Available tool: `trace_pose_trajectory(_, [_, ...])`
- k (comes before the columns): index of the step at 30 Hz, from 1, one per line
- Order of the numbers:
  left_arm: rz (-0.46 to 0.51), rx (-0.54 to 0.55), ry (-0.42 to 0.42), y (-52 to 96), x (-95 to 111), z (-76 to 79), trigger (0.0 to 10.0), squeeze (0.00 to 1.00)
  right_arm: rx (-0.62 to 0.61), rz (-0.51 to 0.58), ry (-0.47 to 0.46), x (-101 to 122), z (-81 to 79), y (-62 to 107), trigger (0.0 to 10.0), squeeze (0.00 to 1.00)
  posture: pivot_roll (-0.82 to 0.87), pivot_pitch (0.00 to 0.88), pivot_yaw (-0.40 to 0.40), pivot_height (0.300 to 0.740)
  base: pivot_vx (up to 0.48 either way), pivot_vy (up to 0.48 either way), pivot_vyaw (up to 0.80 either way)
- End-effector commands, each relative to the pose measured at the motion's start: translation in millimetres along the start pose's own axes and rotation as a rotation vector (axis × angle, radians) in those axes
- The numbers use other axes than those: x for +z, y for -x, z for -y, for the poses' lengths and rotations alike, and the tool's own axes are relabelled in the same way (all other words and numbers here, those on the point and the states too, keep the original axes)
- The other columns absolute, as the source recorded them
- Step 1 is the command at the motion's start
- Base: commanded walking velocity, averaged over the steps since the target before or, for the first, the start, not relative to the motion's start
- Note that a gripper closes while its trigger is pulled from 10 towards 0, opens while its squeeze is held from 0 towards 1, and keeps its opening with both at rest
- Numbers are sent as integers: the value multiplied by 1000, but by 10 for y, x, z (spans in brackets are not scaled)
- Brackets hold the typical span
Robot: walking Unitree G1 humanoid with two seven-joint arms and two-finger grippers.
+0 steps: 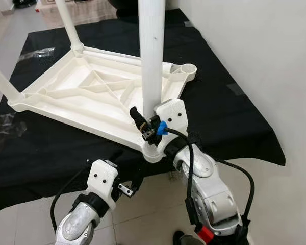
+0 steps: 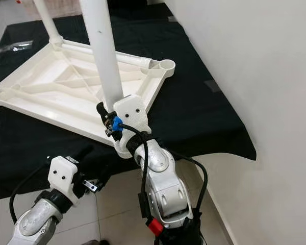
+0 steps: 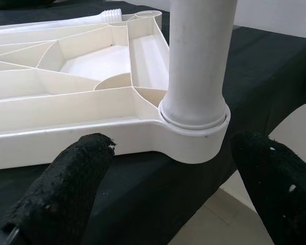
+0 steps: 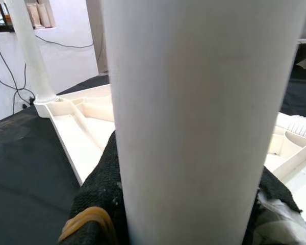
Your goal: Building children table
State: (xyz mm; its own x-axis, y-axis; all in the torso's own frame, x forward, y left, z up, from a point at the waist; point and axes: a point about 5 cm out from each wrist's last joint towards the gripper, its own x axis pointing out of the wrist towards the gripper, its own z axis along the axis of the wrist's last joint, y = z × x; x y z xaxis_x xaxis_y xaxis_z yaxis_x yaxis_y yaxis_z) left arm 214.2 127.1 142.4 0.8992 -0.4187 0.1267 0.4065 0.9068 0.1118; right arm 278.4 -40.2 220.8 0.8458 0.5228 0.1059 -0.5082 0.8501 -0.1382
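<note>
A white plastic table top [image 1: 92, 92] lies upside down on a black cloth. Upright white legs stand in its far-left [image 1: 69, 23] and left [image 1: 2, 81] corners. A third leg [image 1: 152, 56] stands in the near corner socket [image 3: 194, 135], and my right gripper [image 1: 150, 120] is shut around its lower part; its black fingers [image 4: 99, 189] wrap the tube. The far-right corner socket [image 1: 188, 68] is empty. A loose leg [image 1: 112, 55] with a threaded end [image 3: 115, 14] lies along the far edge. My left gripper [image 3: 171, 148] is open, low at the cloth's near edge, facing the near socket.
The black cloth [image 1: 234, 117] covers a table, its near edge just in front of my arms. A white wall [image 1: 265, 51] runs close along the right side. A crumpled clear plastic wrap [image 1: 38, 52] lies on the cloth at the far left.
</note>
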Motion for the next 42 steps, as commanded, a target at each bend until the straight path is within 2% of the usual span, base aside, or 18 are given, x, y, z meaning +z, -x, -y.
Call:
trace_pose_trajectory(1, [-27, -6, 7, 11, -61, -14, 10000, 0, -8, -242, -53, -461, 42, -21, 0, 0, 25, 244, 27, 740, 0, 0, 0])
trace_pose_trajectory(7, [-15, 9, 2, -10, -44, -11, 10000, 0, 61, -189, -44, -311, 52, -131, 0, 0, 26, 247, 21, 740, 0, 0, 0])
trace_pose_trajectory(8, [-14, 12, 1, -14, -41, -11, 10000, 0, 81, -140, -46, -212, 72, -173, 10000, 0, 27, 248, 16, 740, 0, 0, 0])
trace_pose_trajectory(11, [-13, 14, 0, -17, -39, -9, 10000, 0, 121, -96, -45, -119, 83, -206, 10000, 20, 28, 248, 14, 740, 0, 0, 0])
trace_pose_trajectory(12, [-13, 15, 0, -19, -37, -7, 10000, 0, 164, -56, -30, -33, 106, -238, 10000, 1000, 29, 249, 11, 740, 0, 0, 0])
trace_pose_trajectory(14, [-11, 15, 2, -26, -33, 0, 10000, 0, 340, 35, -6, 153, 168, -279, 10000, 1000, 31, 251, 6, 740, 0, 0, 0])
trace_pose_trajectory(15, [-11, 15, 2, -26, -33, 0, 10000, 0, 340, 35, -6, 153, 168, -279, 10000, 1000, 31, 251, 6, 740, 0, 0, 0])
trace_pose_trajectory(16, [-10, 15, 3, -30, -32, 2, 10000, 0, 423, 74, 10, 234, 203, -280, 10000, 1000, 31, 251, 6, 740, 0, 0, 0])
trace_pose_trajectory(17, [-10, 15, 3, -30, -32, 2, 10000, 0, 423, 74, 10, 234, 203, -280, 10000, 1000, 31, 251, 6, 740, 0, 0, 0])
trace_pose_trajectory(19, [-9, 16, 3, -34, -30, 5, 10000, 0, 552, 106, 22, 329, 258, -256, 10000, 1000, 32, 252, 4, 740, 0, 0, 0])
trace_pose_trajectory(20, [-9, 16, 3, -34, -30, 5, 10000, 0, 552, 106, 22, 329, 258, -256, 10000, 1000, 32, 252, 4, 740, 0, 0, 0])
trace_pose_trajectory(21, [-7, 17, 4, -34, -27, 9, 10000, 0, 650, 117, 59, 379, 312, -218, 10000, 1000, 38, 256, 1, 740, 0, 0, 0])
trace_pose_trajectory(22, [-6, 17, 5, -34, -24, 12, 10000, 0, 746, 119, 77, 421, 370, -178, 10000, 627, 41, 258, 1, 740, 0, 0, 0])
trace_pose_trajectory(23, [-6, 18, 6, -33, -21, 15, 10000, 0, 824, 112, 87, 458, 440, -150, 10000, 0, 45, 259, 1, 740, 0, 0, 0])
trace_pose_trajectory(26, [-5, 18, 7, -31, -19, 18, 10000, 0, 913, 101, 98, 499, 536, -133, 10000, 0, 46, 260, 3, 740, 0, 0, 0])
trace_pose_trajectory(31, [-6, 17, 9, -27, -20, 22, 10000, 0, 954, 102, 112, 552, 641, -176, 10000, 0, 50, 259, 1, 740, 0, 0, 0])
trace_pose_trajectory(32, [-6, 17, 9, -25, -21, 22, 10000, 0, 966, 112, 107, 571, 668, -189, 0, 0, 53, 260, 3, 740, 0, 0, 0])
trace_pose_trajectory(42, [-7, 17, 9, -20, -24, 24, 10000, 0, 1016, 118, 96, 577, 721, -164, 0, 0, 48, 257, 7, 740, 0, 0, 0])
